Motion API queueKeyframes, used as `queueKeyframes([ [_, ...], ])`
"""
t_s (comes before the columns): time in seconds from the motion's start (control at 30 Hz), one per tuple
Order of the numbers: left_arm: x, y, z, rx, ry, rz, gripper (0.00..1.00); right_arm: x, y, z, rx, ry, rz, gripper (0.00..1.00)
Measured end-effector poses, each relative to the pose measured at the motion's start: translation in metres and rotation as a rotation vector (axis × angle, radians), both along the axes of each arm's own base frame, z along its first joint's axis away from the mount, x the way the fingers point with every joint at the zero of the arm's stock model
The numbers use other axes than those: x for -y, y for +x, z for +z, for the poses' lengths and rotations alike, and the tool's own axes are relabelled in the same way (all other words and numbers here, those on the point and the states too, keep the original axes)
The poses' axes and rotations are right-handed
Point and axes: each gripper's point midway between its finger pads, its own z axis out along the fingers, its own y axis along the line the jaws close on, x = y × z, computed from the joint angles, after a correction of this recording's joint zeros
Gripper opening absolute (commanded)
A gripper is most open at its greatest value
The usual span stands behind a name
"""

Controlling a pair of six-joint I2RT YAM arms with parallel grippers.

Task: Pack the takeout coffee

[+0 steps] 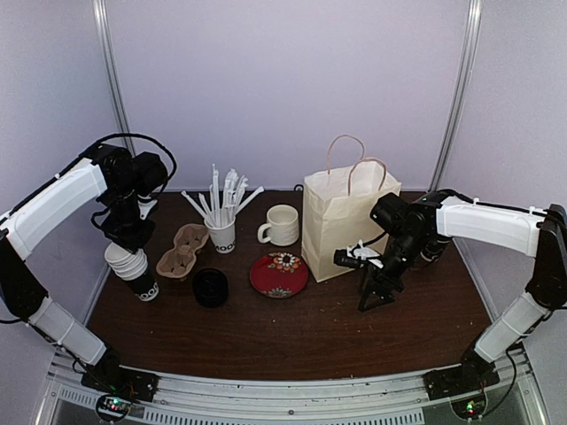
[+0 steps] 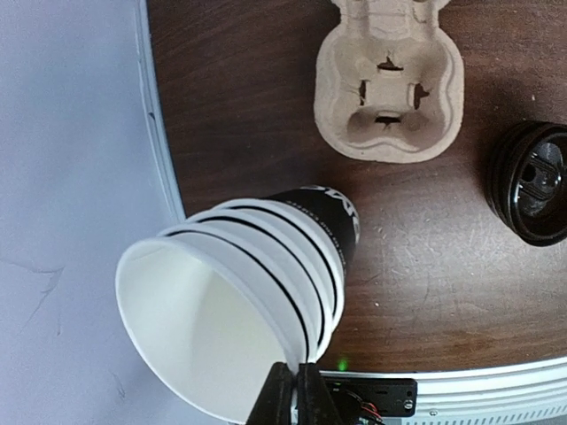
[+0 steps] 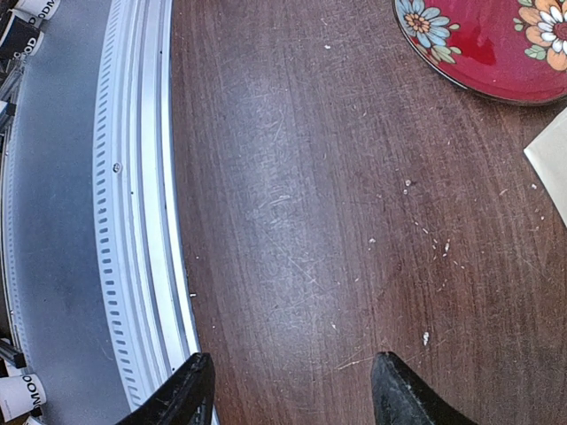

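Note:
A nested stack of several black paper takeout coffee cups (image 1: 135, 270) (image 2: 266, 266), white inside and with white lettering, leans near the table's left edge. No lids are on them. My left gripper (image 1: 131, 241) (image 2: 298, 370) is shut on the rim of the topmost cup, one finger inside it and one outside. A stack of black plastic lids (image 1: 211, 288) (image 2: 532, 181) lies to the right of the cups. My right gripper (image 1: 376, 297) (image 3: 292, 363) hangs open over bare table in front of the paper bag (image 1: 345, 221), holding nothing.
A pulp cup carrier (image 1: 182, 251) (image 2: 390, 80) lies behind the stack. A white cup of straws (image 1: 221, 232), a cream mug (image 1: 282, 224) and a red flowered plate (image 1: 279, 274) (image 3: 487, 44) sit mid-table. The table's metal rail (image 3: 142, 221) runs close to my right fingers.

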Motion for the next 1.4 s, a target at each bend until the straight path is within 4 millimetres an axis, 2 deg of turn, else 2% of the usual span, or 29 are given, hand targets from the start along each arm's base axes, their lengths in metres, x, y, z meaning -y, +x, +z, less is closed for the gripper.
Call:
queueKeyframes([
  [0.17,0.002,-0.001,-0.001,-0.009,-0.015,-0.005,0.0,0.0,0.0,0.0,0.0,0.0,0.0,0.63],
  [0.37,0.025,-0.005,-0.012,-0.053,-0.149,-0.022,0.0,0.0,0.0,0.0,0.0,0.0,0.0,0.63],
  [0.5,0.032,-0.012,-0.024,-0.096,-0.192,-0.023,0.01,0.0,0.0,0.0,0.0,-0.001,0.0,0.63],
  [0.63,0.036,-0.013,-0.025,-0.094,-0.219,-0.026,0.17,0.0,0.0,0.0,0.0,-0.001,0.0,0.63],
  [0.7,0.037,-0.016,-0.028,-0.107,-0.225,-0.026,0.19,0.0,0.0,0.0,0.0,-0.001,0.001,0.63],
  [0.9,0.043,-0.023,-0.036,-0.14,-0.241,-0.034,0.01,0.0,0.0,0.0,-0.002,-0.002,0.001,0.63],
  [0.97,0.045,-0.022,-0.036,-0.135,-0.242,-0.045,0.01,0.0,-0.001,0.0,-0.002,-0.002,0.001,0.63],
  [1.03,0.048,-0.022,-0.036,-0.135,-0.257,-0.048,0.09,0.0,-0.001,0.0,-0.002,-0.002,0.001,0.63],
  [1.1,0.05,-0.022,-0.036,-0.136,-0.26,-0.056,0.11,0.0,-0.001,0.0,-0.002,-0.002,0.001,0.63],
  [1.33,0.054,-0.02,-0.03,-0.12,-0.272,-0.063,0.04,0.0,-0.001,-0.004,-0.012,-0.009,0.002,0.63],
  [1.4,0.054,-0.02,-0.03,-0.12,-0.273,-0.063,0.07,0.0,-0.001,-0.005,-0.016,-0.012,0.003,0.63],
])
